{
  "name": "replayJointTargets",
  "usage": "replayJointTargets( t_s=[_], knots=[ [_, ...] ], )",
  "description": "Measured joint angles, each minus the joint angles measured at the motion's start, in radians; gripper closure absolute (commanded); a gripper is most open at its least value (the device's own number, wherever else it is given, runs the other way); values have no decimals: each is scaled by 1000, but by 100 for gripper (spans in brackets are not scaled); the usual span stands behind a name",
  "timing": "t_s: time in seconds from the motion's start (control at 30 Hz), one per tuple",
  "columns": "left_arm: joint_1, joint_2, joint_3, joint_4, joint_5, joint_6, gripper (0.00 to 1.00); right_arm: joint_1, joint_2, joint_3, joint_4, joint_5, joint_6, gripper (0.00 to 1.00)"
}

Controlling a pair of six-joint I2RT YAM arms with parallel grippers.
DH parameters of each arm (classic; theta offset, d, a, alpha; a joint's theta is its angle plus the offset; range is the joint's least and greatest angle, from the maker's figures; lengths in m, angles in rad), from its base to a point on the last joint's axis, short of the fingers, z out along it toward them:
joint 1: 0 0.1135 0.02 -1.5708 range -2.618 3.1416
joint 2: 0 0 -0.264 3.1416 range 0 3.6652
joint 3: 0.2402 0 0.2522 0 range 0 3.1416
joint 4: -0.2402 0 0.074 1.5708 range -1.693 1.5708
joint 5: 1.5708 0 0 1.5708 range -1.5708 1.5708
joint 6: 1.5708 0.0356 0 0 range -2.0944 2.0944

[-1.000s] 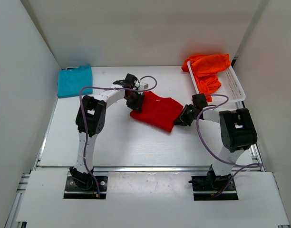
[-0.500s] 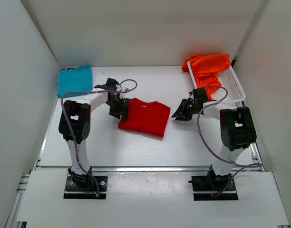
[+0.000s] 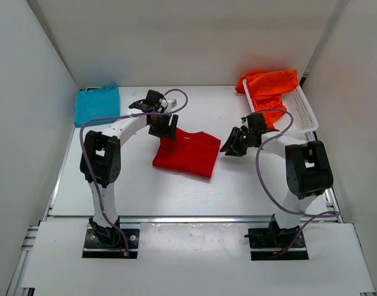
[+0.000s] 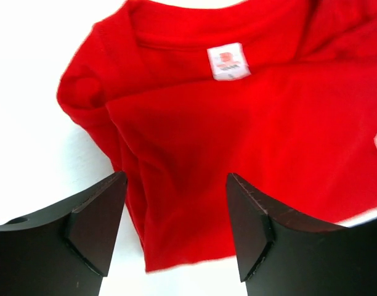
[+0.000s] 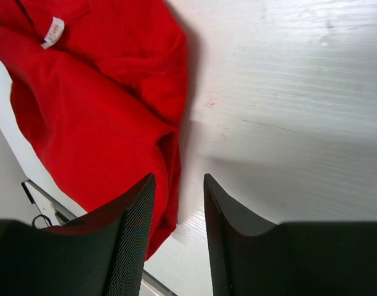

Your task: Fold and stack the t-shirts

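Red t-shirt (image 3: 187, 154) in all views; teal t-shirt (image 3: 97, 105), orange t-shirt (image 3: 268, 83) overhead only.

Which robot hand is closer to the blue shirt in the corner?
Left. The left gripper hangs over the red shirt, on the side toward the blue shirt; the right gripper is across the red shirt, farther away.

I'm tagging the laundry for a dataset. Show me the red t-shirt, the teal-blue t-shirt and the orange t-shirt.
red t-shirt (image 3: 188, 155): top external view, middle of the folded body.
teal-blue t-shirt (image 3: 97, 105): top external view, centre of the cloth.
orange t-shirt (image 3: 270, 83): top external view, bunched upper part.
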Motion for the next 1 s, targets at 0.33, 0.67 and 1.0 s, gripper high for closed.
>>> replayJointTargets(
  t_s=[0.33,0.67,1.0],
  knots=[
    [34,69,-5,90,-175,-8,25,28,121,68,-11,-7,-6,58],
    [76,7,-109,113,-156,-21,20,31,108,86,-22,-2,-20,56],
    [45,-119,-187,111,-17,-23,1,42,56,34,-1,-6,7,51]
  ],
)
